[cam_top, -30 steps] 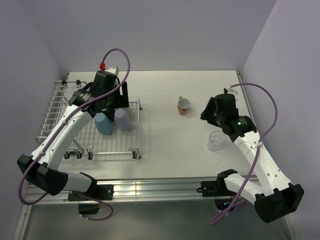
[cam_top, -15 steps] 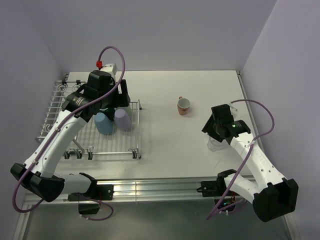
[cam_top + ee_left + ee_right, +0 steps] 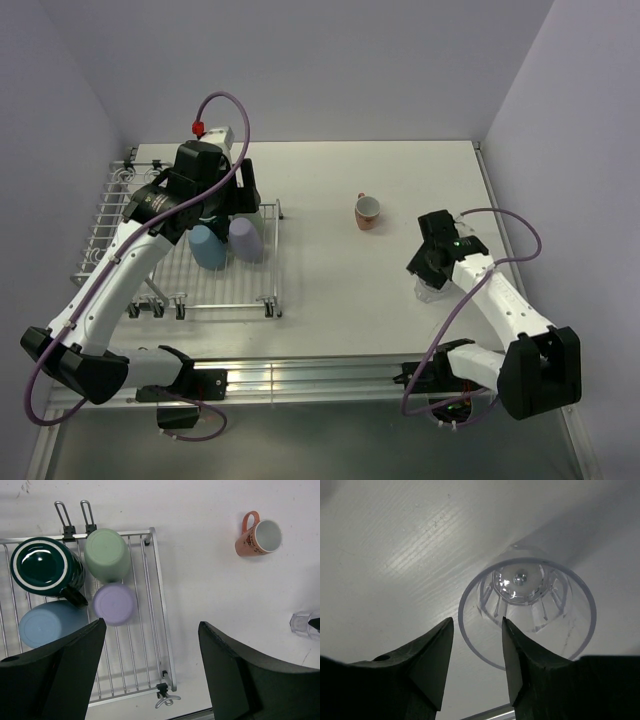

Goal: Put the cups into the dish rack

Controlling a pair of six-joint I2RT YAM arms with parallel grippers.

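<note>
The rack (image 3: 122, 262) sits at the table's (image 3: 330, 290) left, with its raised side basket (image 3: 104, 214) along its outer left edge. Four cups are grouped at the rack's far right corner, on the flat grid. In the left wrist view the dark green mug (image 3: 40, 567) is far left of the group, showing a glossy round face with a pale ring. The blue cup (image 3: 47, 624) is just nearer than it. The pale green cup (image 3: 106, 555) stands beside the mug at the far rail. The lavender cup (image 3: 114, 603) is just nearer than the pale green one, touching or almost touching its neighbours. These three show flat closed ends to the camera.

The left gripper (image 3: 151, 625) hangs above this group with its jaws spread wide and nothing between them.

The salmon mug (image 3: 367, 212) stands alone near the table's middle, well apart from the rack. Its white inside shows and its handle points to the far side.

To the right, the right gripper (image 3: 476, 622) is down at the clear cup (image 3: 527, 605), which stands mouth-up on the table near the right edge. From above, the cup is mostly hidden under the wrist. The jaws are parted and straddle the near-left part of the rim, one finger (image 3: 427, 655) outside the wall and the other over the mouth. A gap shows between them, so the cup is not clamped; whether either finger touches the wall I cannot tell.
</note>
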